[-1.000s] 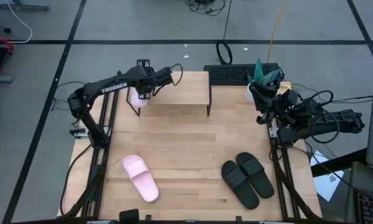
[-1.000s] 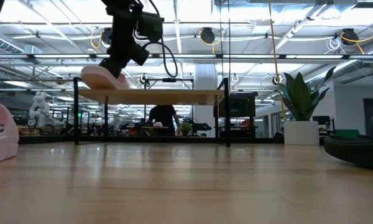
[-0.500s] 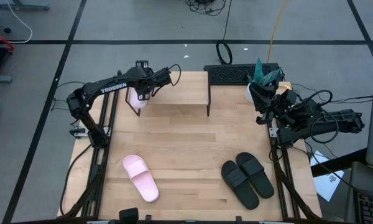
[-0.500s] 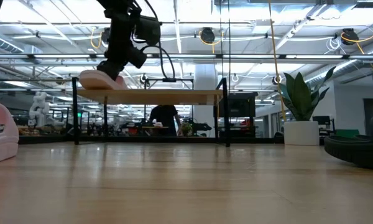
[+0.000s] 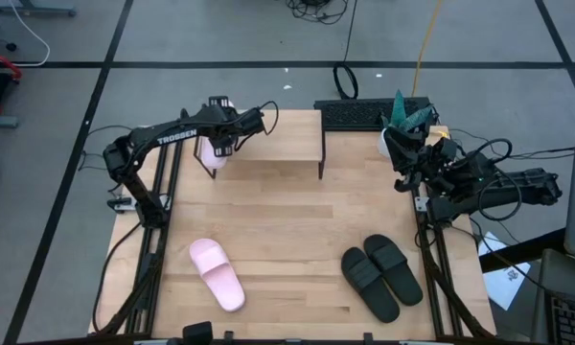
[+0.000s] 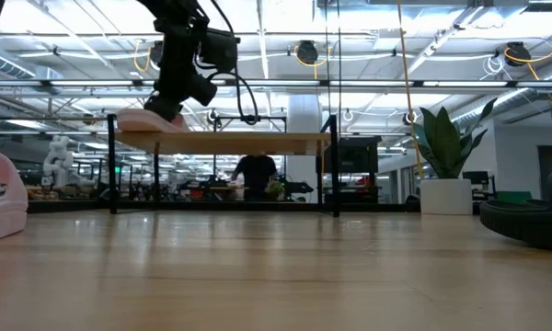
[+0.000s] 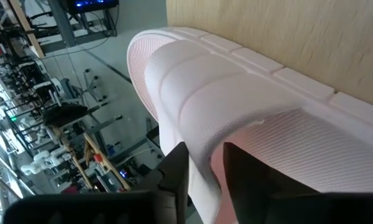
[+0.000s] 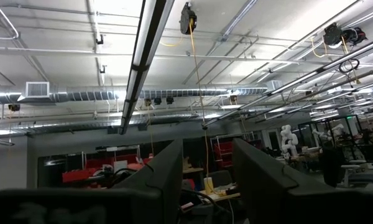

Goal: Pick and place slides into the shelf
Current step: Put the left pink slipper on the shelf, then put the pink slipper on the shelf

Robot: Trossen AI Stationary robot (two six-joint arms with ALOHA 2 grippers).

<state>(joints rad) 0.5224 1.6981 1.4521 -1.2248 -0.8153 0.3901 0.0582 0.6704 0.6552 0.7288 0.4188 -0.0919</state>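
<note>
My left claw (image 5: 218, 146) is opening around a pale pink slide's (image 7: 236, 124) strap, resting it on the shelf's (image 5: 278, 134) left end. My right claw (image 8: 205, 180) waits apart, above the tabletop's (image 5: 287, 220) back right corner.

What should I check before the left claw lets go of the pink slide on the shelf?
1. Grip: left claw opening, still around the strap of the pink slide: ok.
2. Slide over the shelf: it sits at the shelf's left end with part hanging past the edge: not ok.
3. Sole flat on the shelf top: in the low view the slide looks down on the plank, but full contact is unclear: cannot tell.
4. Room for the others: rest of the shelf top is bare: ok.
5. Remaining slides: second pink slide and black pair lie on the table: ok.
6. Right claw parked above the table's back right corner, pointing up: ok.
</note>
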